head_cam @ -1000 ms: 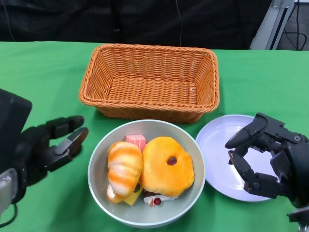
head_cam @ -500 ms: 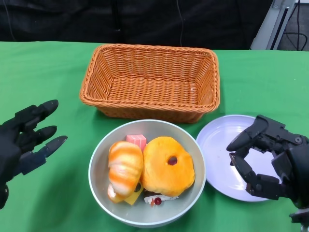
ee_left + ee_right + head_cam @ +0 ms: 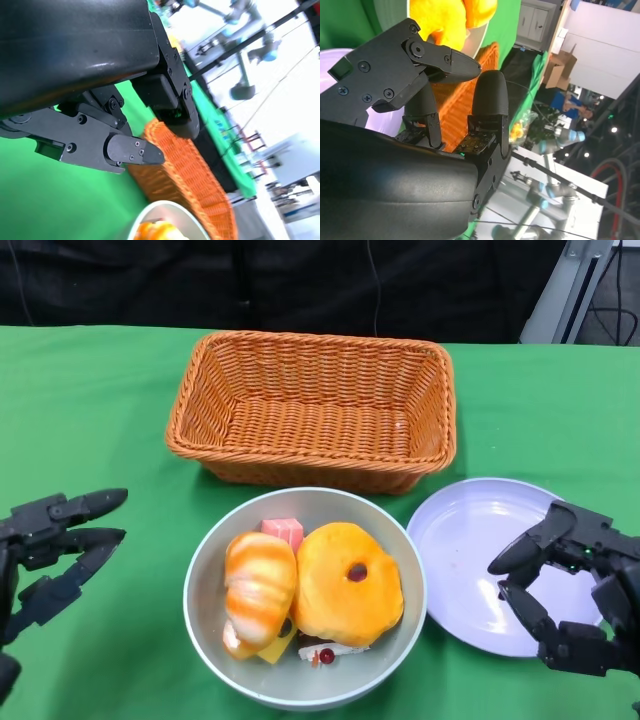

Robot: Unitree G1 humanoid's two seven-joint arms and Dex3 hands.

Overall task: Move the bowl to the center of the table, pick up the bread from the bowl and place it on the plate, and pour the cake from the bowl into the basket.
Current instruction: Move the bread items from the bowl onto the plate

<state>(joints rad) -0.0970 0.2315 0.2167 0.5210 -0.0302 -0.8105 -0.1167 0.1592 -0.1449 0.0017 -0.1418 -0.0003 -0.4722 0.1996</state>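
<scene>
Head view shows a green table (image 3: 90, 410) on which a wicker basket (image 3: 311, 408) is set at the far middle, with nothing seen inside it. Just in front of it, near the table's middle, a grey bowl (image 3: 303, 598) is placed, its far rim close against the basket's front wall. A pale plate (image 3: 470, 560) is laid just to the bowl's right, its edge about touching the bowl's rim; nothing is carried on it.

The bowl is filled by a round orange bun (image 3: 347, 583) on the right and a striped bread roll (image 3: 258, 585) on the left. Cake pieces are tucked around them: a pink cube (image 3: 283, 531) at the far side, a yellow wedge (image 3: 272, 648) and a white slice with a red berry (image 3: 322, 654) at the near side.

The left hand (image 3: 45, 550) is held well to the left of the bowl, fingers apart and nothing grasped. The right hand (image 3: 575, 590) is poised over the plate's near right part, fingers curved and tips nearly together, also holding nothing.

The bowl is judged to be already centred, so the bread pick-up appears to be the step in hand. A reach into the bowl is called for next, with fingers closed around a bread piece alone, the cake being left behind.
</scene>
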